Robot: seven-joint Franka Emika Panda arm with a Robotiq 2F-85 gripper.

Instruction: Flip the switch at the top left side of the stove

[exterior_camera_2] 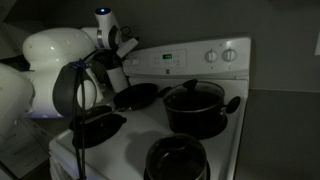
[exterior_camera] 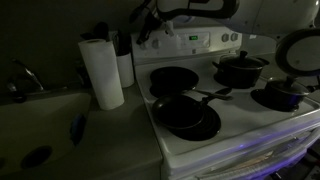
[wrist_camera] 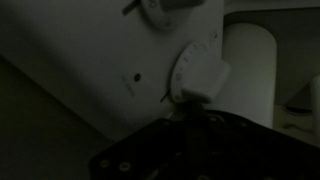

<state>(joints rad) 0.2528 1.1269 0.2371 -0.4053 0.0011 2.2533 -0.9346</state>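
Note:
The white stove (exterior_camera: 245, 120) shows in both exterior views (exterior_camera_2: 205, 75), with a raised back panel and a lit digital display (exterior_camera: 193, 40). My gripper (exterior_camera: 146, 36) is at the left end of that panel, also seen in an exterior view (exterior_camera_2: 117, 57). In the wrist view a white round knob (wrist_camera: 200, 74) fills the middle, and my dark fingertips (wrist_camera: 192, 106) sit together right under it, touching or nearly touching it. The fingers look shut and hold nothing. A second knob (wrist_camera: 165, 8) shows at the top edge.
A paper towel roll (exterior_camera: 102, 72) stands on the counter beside the stove's left end, by a sink (exterior_camera: 40, 130). Two frying pans (exterior_camera: 185, 112) and two black pots (exterior_camera: 240, 68) (exterior_camera: 282, 93) sit on the burners. Two round knobs (exterior_camera_2: 221, 55) are at the panel's other end.

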